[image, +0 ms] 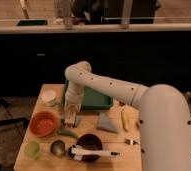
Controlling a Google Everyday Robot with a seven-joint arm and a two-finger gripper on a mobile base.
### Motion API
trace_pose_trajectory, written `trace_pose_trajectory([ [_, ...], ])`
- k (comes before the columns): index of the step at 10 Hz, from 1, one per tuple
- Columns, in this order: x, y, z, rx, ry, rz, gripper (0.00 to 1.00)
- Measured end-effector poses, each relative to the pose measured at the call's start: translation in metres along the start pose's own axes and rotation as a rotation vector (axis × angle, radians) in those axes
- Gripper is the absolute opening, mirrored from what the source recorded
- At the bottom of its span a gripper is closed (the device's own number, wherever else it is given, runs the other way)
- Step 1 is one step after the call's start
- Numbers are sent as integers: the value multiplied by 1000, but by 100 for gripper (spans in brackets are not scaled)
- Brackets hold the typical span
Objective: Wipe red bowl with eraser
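Wooden table point(48, 159) holds everything; white arm point(119, 90) reaches left; red bowl point(42, 123) sits near the left edge; gripper point(70, 118) hangs just right of it, eraser not discernible.

No text, label, brand, number or sign can be read on any object on the surface point(131, 159). The pincer point(69, 119) is seen low above the surface, just right of the red bowl point(43, 123); no marking is readable on it.
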Motion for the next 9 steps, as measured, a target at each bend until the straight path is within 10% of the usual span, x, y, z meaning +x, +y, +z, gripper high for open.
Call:
trace_pose_trajectory([
  [9,-2,-24,5,38,-2,43,0],
])
